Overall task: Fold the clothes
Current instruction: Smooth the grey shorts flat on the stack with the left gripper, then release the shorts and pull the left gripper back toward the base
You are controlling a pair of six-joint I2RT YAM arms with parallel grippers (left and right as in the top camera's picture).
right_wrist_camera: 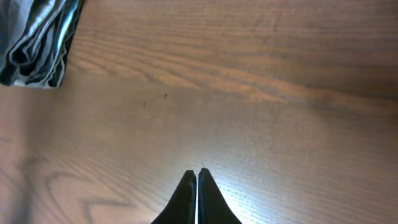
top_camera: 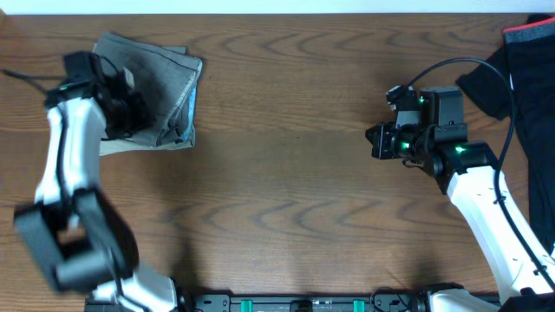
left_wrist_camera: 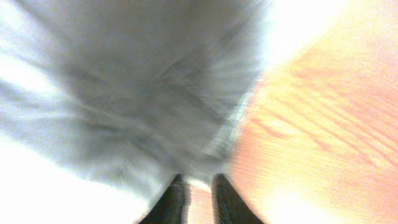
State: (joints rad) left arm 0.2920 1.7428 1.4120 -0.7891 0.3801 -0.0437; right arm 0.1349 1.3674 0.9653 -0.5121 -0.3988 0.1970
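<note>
In the left wrist view, the left end effector [left_wrist_camera: 198, 182] shows its two dark fingers [left_wrist_camera: 175, 200] slightly apart. A narrow gap lies between the tips, and nothing can be seen gripped in it, though this view is badly smeared. Just beyond the tips lies the folded gray cloth [left_wrist_camera: 143, 93]. From overhead, this end effector sits over the cloth's left part, at the far left of the wooden counter [top_camera: 286, 199].

The right end effector [right_wrist_camera: 197, 173] has its fingers pressed together on nothing, above bare wood right of the counter's middle. It points toward the gray cloth, which is well apart from it. A dark garment with red trim [top_camera: 520, 78] lies at the far right corner, behind the right arm [top_camera: 486, 208].
</note>
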